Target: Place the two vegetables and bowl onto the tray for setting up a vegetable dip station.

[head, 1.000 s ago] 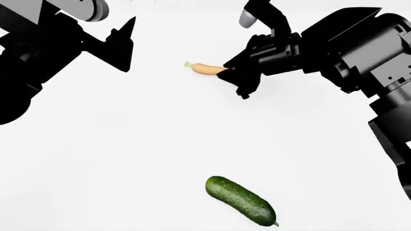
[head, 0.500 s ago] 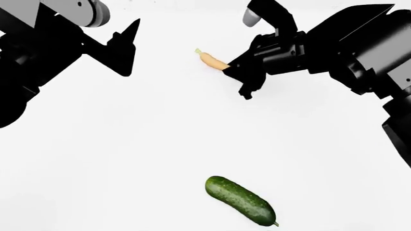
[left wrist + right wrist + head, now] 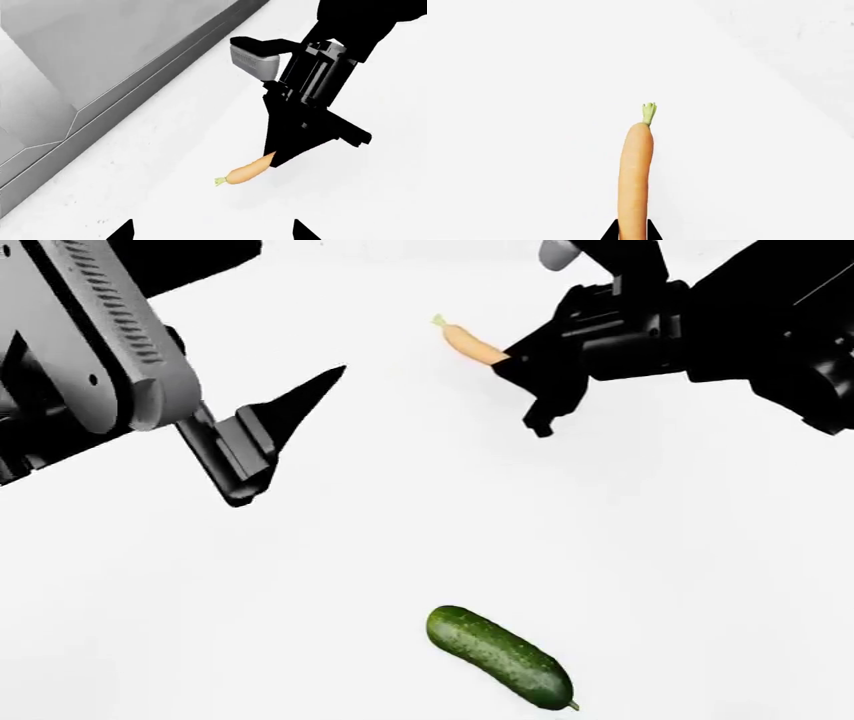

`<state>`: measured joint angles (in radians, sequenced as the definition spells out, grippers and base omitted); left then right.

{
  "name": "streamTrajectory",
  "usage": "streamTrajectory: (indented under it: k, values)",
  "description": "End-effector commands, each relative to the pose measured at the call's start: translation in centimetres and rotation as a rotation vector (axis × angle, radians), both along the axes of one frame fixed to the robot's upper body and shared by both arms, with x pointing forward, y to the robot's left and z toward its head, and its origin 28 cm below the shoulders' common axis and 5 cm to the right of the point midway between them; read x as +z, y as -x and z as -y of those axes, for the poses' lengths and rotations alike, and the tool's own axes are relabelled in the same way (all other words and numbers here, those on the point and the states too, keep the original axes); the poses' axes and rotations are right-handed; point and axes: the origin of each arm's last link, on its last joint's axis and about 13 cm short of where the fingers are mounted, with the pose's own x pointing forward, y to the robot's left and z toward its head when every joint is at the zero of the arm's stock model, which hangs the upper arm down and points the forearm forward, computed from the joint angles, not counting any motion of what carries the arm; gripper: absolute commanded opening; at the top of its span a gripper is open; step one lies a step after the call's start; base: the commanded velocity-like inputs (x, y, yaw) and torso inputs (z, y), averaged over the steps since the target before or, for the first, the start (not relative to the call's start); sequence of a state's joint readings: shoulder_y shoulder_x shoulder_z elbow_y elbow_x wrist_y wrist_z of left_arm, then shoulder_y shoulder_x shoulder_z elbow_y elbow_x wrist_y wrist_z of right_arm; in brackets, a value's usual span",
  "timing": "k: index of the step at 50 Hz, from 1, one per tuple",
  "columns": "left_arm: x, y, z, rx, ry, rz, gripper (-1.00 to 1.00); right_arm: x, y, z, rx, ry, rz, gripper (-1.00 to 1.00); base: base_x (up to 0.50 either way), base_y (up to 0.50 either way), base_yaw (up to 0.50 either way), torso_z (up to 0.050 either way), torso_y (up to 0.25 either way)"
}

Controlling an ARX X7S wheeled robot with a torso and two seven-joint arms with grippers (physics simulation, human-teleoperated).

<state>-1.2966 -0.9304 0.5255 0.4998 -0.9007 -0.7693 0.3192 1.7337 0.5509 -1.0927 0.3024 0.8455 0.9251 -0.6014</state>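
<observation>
My right gripper (image 3: 509, 359) is shut on the thick end of the pale-orange carrot (image 3: 466, 340), and the carrot's green stub points away from the jaws. The right wrist view has the carrot (image 3: 634, 175) running straight out from between the right gripper's (image 3: 632, 233) two black fingertips. The dark green bumpy cucumber (image 3: 501, 655) lies on the white surface near the front edge of the head view, away from both grippers. My left gripper (image 3: 291, 435) hovers open at the left, holding nothing. From the left wrist, the left gripper (image 3: 212, 234) faces the carrot (image 3: 245, 171). The bowl and tray are out of view.
The white table surface (image 3: 400, 530) fills the head view. A grey stepped ledge or wall (image 3: 100, 75) runs along the table's far side in the left wrist view, beyond the right arm (image 3: 313, 85).
My right gripper has carried the carrot farther back and to the right in the head view. The left arm has swung in toward the table's middle. The cucumber has not moved.
</observation>
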Motion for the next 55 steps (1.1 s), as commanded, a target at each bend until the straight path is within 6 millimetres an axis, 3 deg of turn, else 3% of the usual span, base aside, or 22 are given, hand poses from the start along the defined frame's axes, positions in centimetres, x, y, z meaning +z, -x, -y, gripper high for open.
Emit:
streamTrajectory:
  k: [1, 6, 18, 45, 55]
  values:
    - [-0.4, 2.2, -0.6, -0.296, -0.171, -0.135, 1.00, 0.5, 0.8, 0.3, -0.019, 0.023, 0.021, -1.00, 0.00, 0.00, 0.00, 0.000, 0.000]
    - [-0.2, 3.4, -0.7, -0.424, -0.174, -0.232, 1.00, 0.4, 0.9, 0.3, -0.024, 0.033, 0.021, -1.00, 0.00, 0.00, 0.00, 0.000, 0.000]
    - [0.0, 5.4, 0.1, -0.536, -0.256, -0.360, 1.00, 0.2, 1.3, 0.5, -0.037, 0.049, 0.026, -1.00, 0.00, 0.00, 0.00, 0.000, 0.000]
    - [-0.7, 4.9, 4.7, -0.617, -0.509, -0.405, 1.00, -0.1, 2.1, 1.3, -0.052, 0.043, 0.042, -1.00, 0.00, 0.00, 0.00, 0.000, 0.000]
    - [-0.4, 3.7, 6.1, -0.606, -0.531, -0.374, 1.00, -0.5, 2.5, 1.9, -0.062, 0.038, 0.042, -1.00, 0.00, 0.00, 0.00, 0.000, 0.000]
